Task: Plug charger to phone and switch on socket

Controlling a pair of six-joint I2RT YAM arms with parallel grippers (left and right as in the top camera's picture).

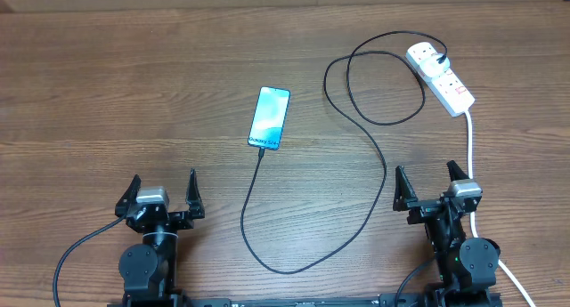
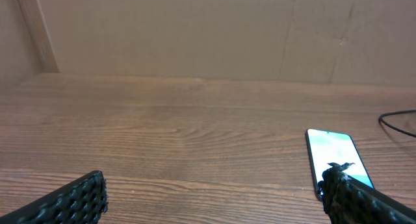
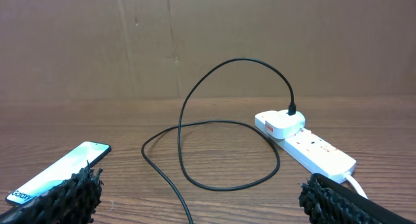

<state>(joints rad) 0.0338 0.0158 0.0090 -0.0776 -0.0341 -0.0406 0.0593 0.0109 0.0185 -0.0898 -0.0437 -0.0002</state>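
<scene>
Black charger point(image 1: 385, 172) looped between white socket point(image 1: 450, 84) and lit phone point(image 1: 269, 117), both jaws spread

Soft, even light is falling from above on the brown wood-grain table point(image 1: 134, 93), and the overhead view is looking sharp from edge to edge. The thin black charger cable point(image 1: 374, 156) is casting only a faint, close shadow. The slim smartphone point(image 1: 269, 118) is glowing as the brightest patch, its light-blue screen washing out almost white in the left wrist view. The white power strip point(image 3: 312, 146) is showing bright but keeping its detail. At the near edge of the wrist views, the left gripper point(image 2: 213, 178) and right gripper point(image 3: 201, 178) are showing black ribbed fingers point(image 2: 71, 201) slightly out of focus, and the far plain brown wall point(image 2: 195, 29) is looking dimmer.
</scene>
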